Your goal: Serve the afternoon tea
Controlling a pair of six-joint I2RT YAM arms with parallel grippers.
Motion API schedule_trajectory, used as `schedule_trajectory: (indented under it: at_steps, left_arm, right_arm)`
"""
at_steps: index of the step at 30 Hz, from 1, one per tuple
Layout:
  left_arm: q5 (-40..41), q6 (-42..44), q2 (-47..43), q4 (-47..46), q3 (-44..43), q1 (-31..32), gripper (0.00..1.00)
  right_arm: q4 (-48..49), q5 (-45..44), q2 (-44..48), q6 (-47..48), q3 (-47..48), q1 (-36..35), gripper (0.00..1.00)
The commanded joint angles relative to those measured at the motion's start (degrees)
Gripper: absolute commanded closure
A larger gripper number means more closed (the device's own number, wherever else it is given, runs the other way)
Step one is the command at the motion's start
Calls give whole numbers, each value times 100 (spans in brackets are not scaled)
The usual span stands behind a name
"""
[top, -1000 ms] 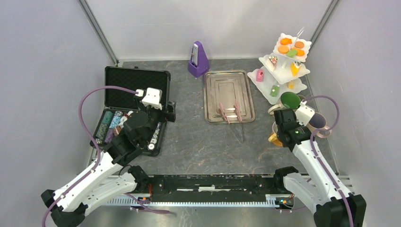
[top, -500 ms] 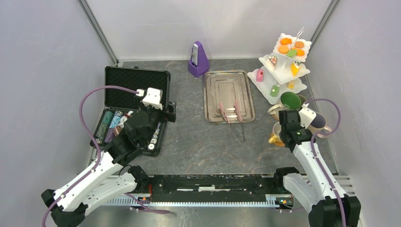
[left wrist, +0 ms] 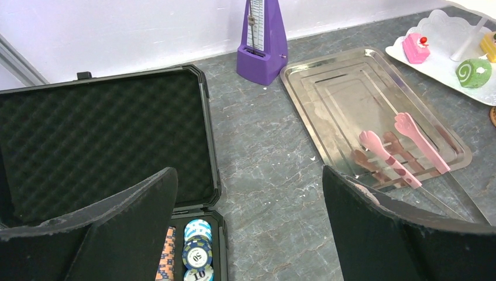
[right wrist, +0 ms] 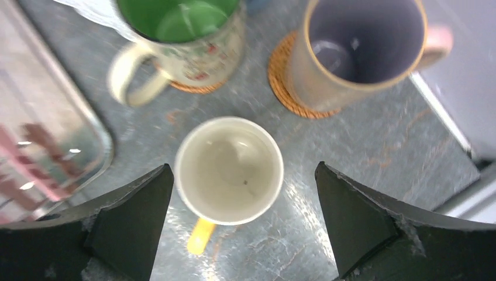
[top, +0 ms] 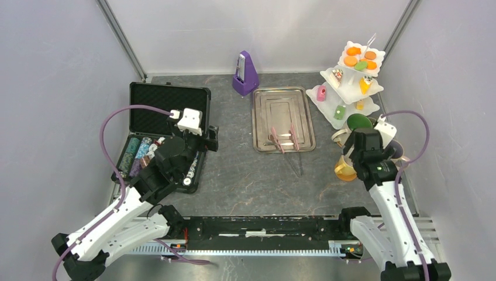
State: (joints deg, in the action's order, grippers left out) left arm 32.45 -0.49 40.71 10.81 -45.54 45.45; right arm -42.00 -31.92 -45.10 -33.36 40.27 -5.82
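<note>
Hand [right wrist: 243, 170] over yellow mug [right wrist: 229, 175], right side

Right hand spread wide, one finger on each side of the yellow mug, touching neither side. Mug upright on desk [top: 234, 175], handle toward near edge. Just beyond it: green mug [right wrist: 187, 35] and mauve mug [right wrist: 362, 47], each on a cork coaster [right wrist: 281, 82]. Left hand [left wrist: 250, 171] spread, empty, above open black case [left wrist: 105, 134].

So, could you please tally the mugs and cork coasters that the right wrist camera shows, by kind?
Mugs: 3 (green-lined mug, mauve mug, yellow-handled mug)
Cork coasters: 2 (left coaster under the green-lined mug, right coaster under the mauve mug)
Total: 5
</note>
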Motion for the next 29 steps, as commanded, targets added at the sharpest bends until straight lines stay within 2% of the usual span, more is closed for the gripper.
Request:
schedule_trajectory:
  at_steps: [1,3,9,15,18,22,29]
  left_arm:
    - [-14,-260,-10,165,-512,16,0]
    - [-126,-302,-36,462,-989,16,0]
    - [-327,-319,127,1605,-3181,16,0]
    - [-536,-472,135,2188,-4695,14,0]
    - [-563,-475,33,2321,-5162,16,0]
    - [-379,-343,-66,2434,-5614,16,0]
    - [-145,-302,-194,2475,-5703,15,0]
  right_arm:
    - [221,787,238,1272,1018,21,2]
    - [197,1339,168,1838,1638,21,2]
    - [256,2245,8,2573,3393,24,2]
    - [1121,2815,490,2882,4095,20,2]
    - [1313,2874,705,2919,4344,22,2]
    - [1302,2513,909,2970,4522,18,2]
    - [1266,2309,1179,3034,4318,18,2]
